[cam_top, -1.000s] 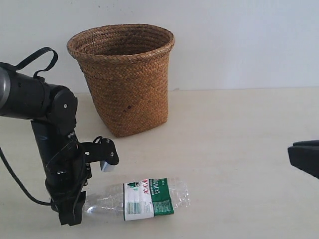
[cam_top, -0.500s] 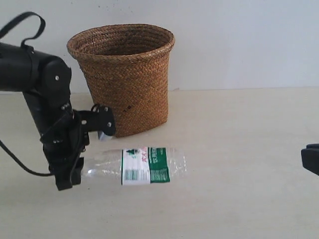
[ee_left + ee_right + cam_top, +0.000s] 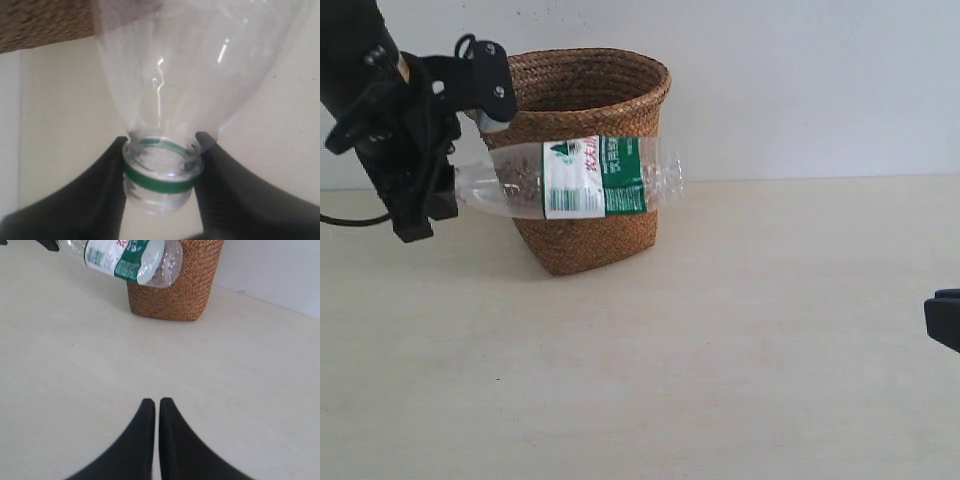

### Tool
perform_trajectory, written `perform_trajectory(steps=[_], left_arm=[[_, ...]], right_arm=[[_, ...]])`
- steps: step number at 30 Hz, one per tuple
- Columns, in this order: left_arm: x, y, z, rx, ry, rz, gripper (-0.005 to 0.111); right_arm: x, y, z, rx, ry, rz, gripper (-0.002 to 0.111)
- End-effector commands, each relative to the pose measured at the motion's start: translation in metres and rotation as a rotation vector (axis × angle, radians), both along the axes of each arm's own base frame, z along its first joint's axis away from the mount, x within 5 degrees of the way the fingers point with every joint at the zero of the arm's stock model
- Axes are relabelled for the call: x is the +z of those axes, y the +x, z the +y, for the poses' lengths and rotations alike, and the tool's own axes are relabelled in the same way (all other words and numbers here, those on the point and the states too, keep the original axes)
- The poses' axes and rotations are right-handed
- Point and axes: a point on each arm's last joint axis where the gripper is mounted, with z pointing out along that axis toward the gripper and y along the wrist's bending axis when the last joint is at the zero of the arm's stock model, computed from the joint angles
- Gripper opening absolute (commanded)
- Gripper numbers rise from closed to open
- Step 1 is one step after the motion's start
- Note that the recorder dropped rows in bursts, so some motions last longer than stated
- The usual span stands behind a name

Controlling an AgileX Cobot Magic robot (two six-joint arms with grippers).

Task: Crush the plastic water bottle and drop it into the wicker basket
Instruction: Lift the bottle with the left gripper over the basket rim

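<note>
L fingers: black pads (image 3: pixel 100 190) pinched on the bottle neck from both sides, right at the green neck ring (image 3: pixel 160 181). No cap on, mouth open.
L gripper (image 3: pixel 163 144): closed narrow on the neck only; nothing supports the body.
Bottle: plastic water bottle (image 3: pixel 590 177) is up in the air, lying approx level, base pointing to the R side of the exterior view. It's in front of the wicker basket (image 3: pixel 590 245), across its upper wall, a bit under the rim, not inside.
Bottle shape: some dents, but the body looks mostly full. Can't tell if the crush is done.
Step, I'd say: carry to the basket, then drop.
Doing it well: lift first so the base clears the rim, then swing over the opening. Tip base-down, centre it, then open. Go slow, since a neck-only hold lets the body pivot or swing. If the base clips the rim, the basket prob shifts or the bottle twists out.
L arm: comes in from the upper L corner of the exterior view. Wrist high and angled down, cam bracket just beside the rim.
R gripper (image 3: pixel 156 404): fingertips nearly together, only a thin slit, holding nothing.
R arm: high over the table (image 3: pixel 770 350) at the far R edge, well apart from the bottle and basket.
</note>
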Motion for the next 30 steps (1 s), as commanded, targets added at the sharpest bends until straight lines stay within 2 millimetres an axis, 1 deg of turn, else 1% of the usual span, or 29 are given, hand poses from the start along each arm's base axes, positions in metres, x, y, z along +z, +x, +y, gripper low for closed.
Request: perform_trajectory(steps=[1,4,7,9,11,15,16,18,20,22,23,25,26,27,28,30], left_arm=[[0.027,-0.011,0.006,0.033,-0.028,-0.065,0.004],[0.032,-0.019,0.010,0.047,-0.021,-0.034,0.004],[0.032,-0.030,0.015,0.074,0.009,0.058,0.004],[0.032,-0.032,0.013,0.075,-0.020,0.075,0.004],[0.033,-0.037,0.009,0.097,-0.084,0.102,0.004],[0.036,-0.048,-0.008,0.068,-0.288,0.203,0.004],[0.036,-0.050,-0.011,0.050,-0.319,0.220,0.004],[0.038,-0.051,-0.011,0.056,-0.330,0.220,0.004],[0.041,-0.043,-0.010,0.091,-0.346,0.121,0.004],[0.052,-0.028,-0.008,0.134,-0.376,-0.067,0.004],[0.058,-0.022,-0.007,0.128,-0.380,-0.149,0.005],[0.080,-0.009,-0.007,0.076,-0.390,-0.368,0.010],[0.091,-0.003,-0.008,0.061,-0.411,-0.466,0.014],[0.105,0.004,-0.008,0.051,-0.440,-0.578,0.022],[0.117,0.010,-0.008,0.059,-0.466,-0.653,0.031],[0.132,0.021,-0.007,0.124,-0.488,-0.699,0.054]], right_arm=[[0.001,0.000,-0.001,-0.003,0.005,-0.017,0.000],[0.001,0.000,-0.001,-0.003,0.005,-0.017,0.000],[0.001,0.000,-0.001,-0.003,0.005,-0.017,0.000],[0.001,0.000,-0.001,-0.003,0.005,-0.017,0.000],[0.001,0.000,-0.001,-0.003,0.005,-0.017,0.000],[0.001,0.000,-0.001,-0.003,0.005,-0.017,0.000],[0.001,0.000,-0.001,-0.003,0.005,-0.017,0.000],[0.001,0.000,-0.001,-0.003,0.005,-0.017,0.000],[0.001,0.000,-0.001,-0.003,0.005,-0.017,0.000],[0.001,0.000,-0.001,-0.004,0.007,-0.018,0.000],[0.001,0.000,-0.001,-0.004,0.007,-0.018,0.000],[0.001,0.000,-0.001,-0.004,0.007,-0.018,0.000],[0.001,0.000,-0.001,-0.004,0.007,-0.018,0.000],[0.001,0.000,-0.001,-0.004,0.007,-0.018,0.000],[0.001,0.000,-0.001,-0.004,0.007,-0.018,0.000],[0.001,0.000,-0.001,-0.004,0.007,-0.018,0.000]])
